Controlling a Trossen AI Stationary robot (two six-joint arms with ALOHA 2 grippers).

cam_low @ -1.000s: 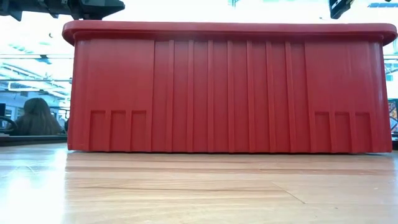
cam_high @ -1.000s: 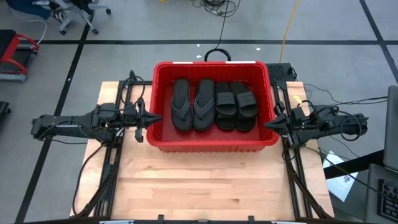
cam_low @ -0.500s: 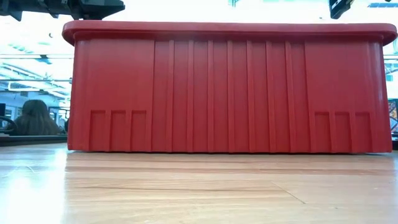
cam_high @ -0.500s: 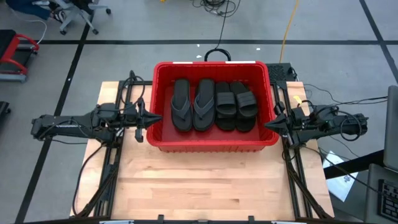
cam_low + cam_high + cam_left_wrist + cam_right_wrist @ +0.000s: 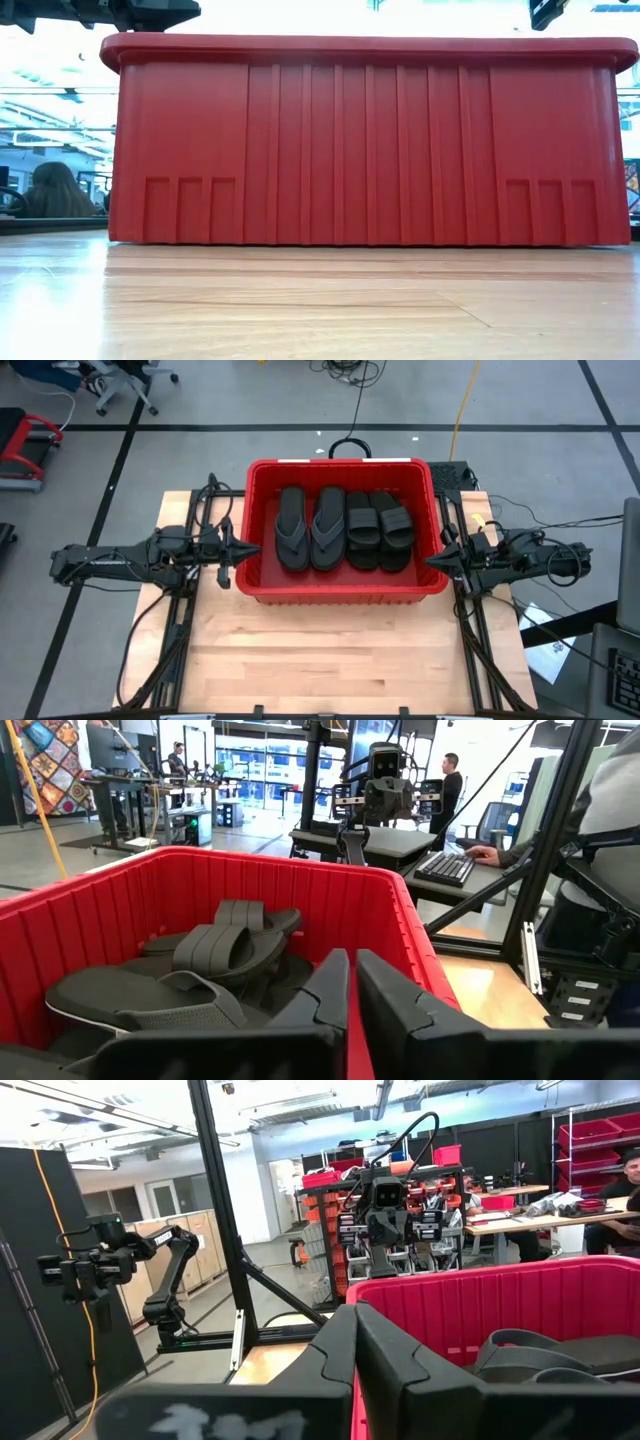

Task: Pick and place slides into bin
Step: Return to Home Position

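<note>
The red bin [image 5: 262, 586] stands at the table's far middle. In it lie a dark grey thong flip-flop pair [image 5: 310, 528] on the left and black band-strap slides [image 5: 379, 530] stacked on the right; they also show in the left wrist view [image 5: 215, 955]. My left gripper [image 5: 252, 551] is shut and empty above the bin's left rim. My right gripper [image 5: 432, 559] is shut and empty above the bin's right rim. The low view shows only the bin's near wall [image 5: 365, 150].
Bare wooden table [image 5: 330, 650] lies in front of the bin. Frame rails and cables run along both table sides [image 5: 180, 630]. People sit and stand in the room beyond [image 5: 450, 780].
</note>
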